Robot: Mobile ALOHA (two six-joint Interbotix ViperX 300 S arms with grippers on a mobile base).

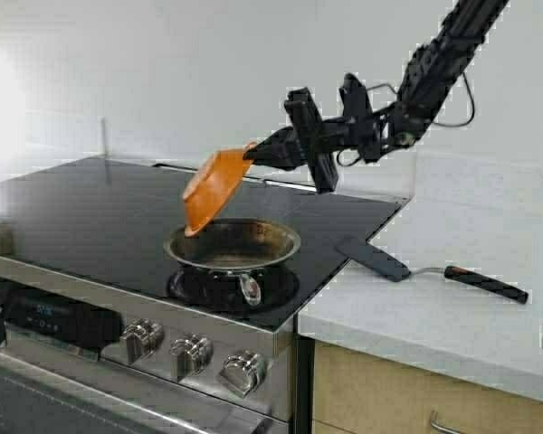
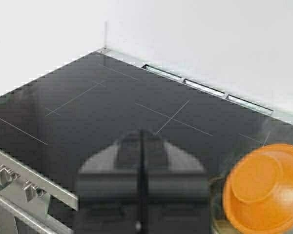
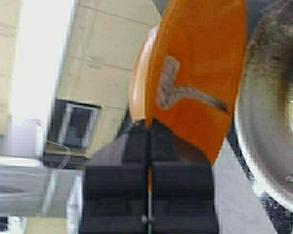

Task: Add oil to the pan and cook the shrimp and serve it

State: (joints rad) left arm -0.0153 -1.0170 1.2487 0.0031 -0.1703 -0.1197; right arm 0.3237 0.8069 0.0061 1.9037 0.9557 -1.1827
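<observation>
Shrimp [image 3: 173, 87] clings pale and curled to the inside of the orange bowl [image 1: 214, 190], seen only in the right wrist view, just beyond the claw's tips and still inside the tilted bowl.

At the far left of the high view, the left gripper [image 2: 141, 141] is not visible; in its own wrist view its two dark fingers are pressed together with nothing between them, hovering above the black glass stovetop [image 1: 81, 212]. Steel knobs [image 1: 192, 354] line the stove's front edge at the lower left of the frame.

At the centre of the high view, the pan [image 1: 233, 246] sits on the front burner, its browned inside bare, its short handle toward the knobs. The orange bowl hangs tipped steeply over the pan's left rim, its mouth facing down toward the pan.

To the right, the right gripper [image 1: 253, 155] reaches down from the upper right corner and pinches the bowl's rim, the fingers clamped tight on the thin edge. Lower right, a black spatula [image 1: 430, 269] lies on the pale countertop [image 1: 452, 316], its blade resting on the stovetop's right edge, well apart from the claw.
</observation>
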